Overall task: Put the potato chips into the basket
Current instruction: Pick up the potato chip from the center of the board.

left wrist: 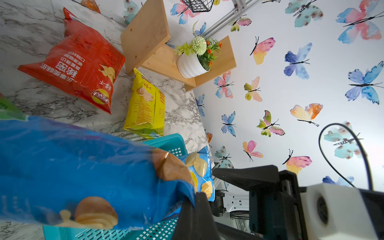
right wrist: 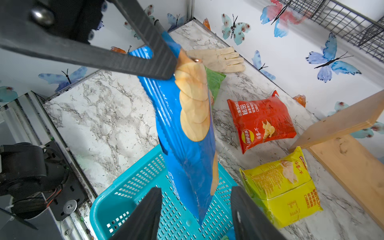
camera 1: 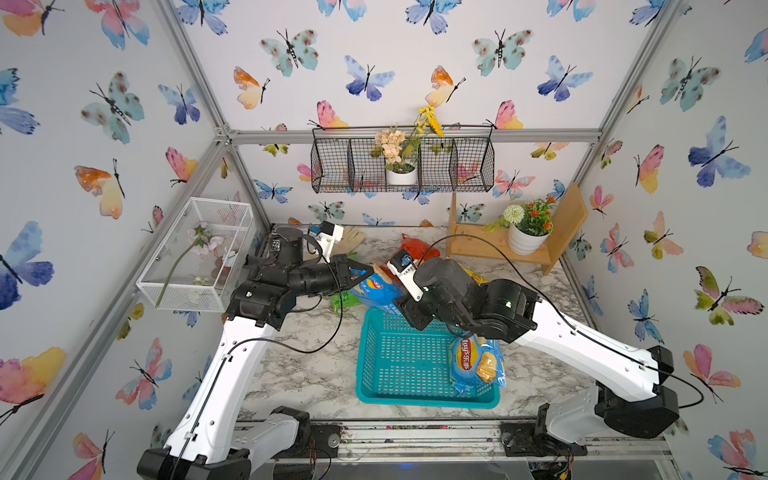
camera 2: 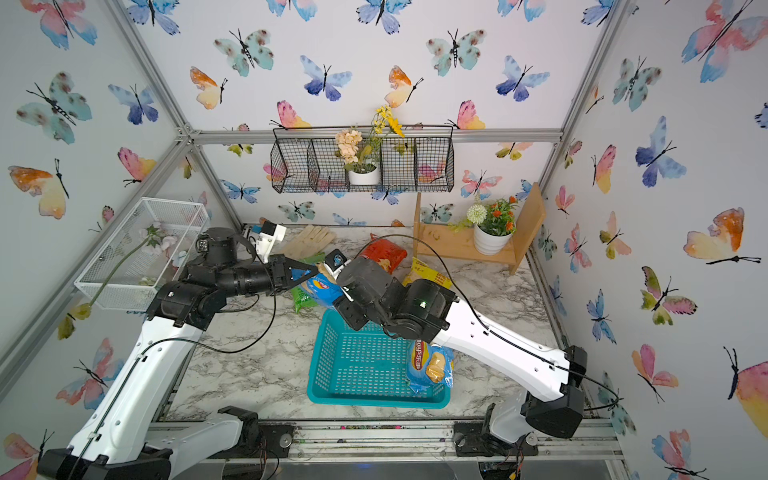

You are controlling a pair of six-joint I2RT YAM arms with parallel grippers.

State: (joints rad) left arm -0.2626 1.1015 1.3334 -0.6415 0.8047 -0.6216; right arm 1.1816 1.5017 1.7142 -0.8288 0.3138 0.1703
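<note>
My left gripper (camera 1: 368,274) (left wrist: 195,199) is shut on the top edge of the dark blue potato chips bag (camera 1: 376,291) (right wrist: 187,145). The bag hangs down over the far edge of the teal basket (camera 1: 415,401) (right wrist: 108,199). My right gripper (right wrist: 195,189) is open over the basket, its jaws on either side of the bag's lower end without touching it. A light blue bag (camera 1: 478,361) (camera 2: 430,363) lies in the basket's right end. On the table beyond the basket lie the red bag (camera 1: 415,247) (right wrist: 261,122), the yellow bag (camera 2: 430,272) (right wrist: 280,187) and the green bag (camera 1: 345,301) (right wrist: 214,81).
A beige glove (camera 1: 351,239) (right wrist: 220,59) lies at the back of the marble table. A wooden shelf (camera 1: 469,245) with a potted plant (camera 1: 525,239) stands at the back right. A white mesh box (camera 1: 199,253) hangs on the left wall, and a black wire basket (camera 1: 403,162) on the back wall.
</note>
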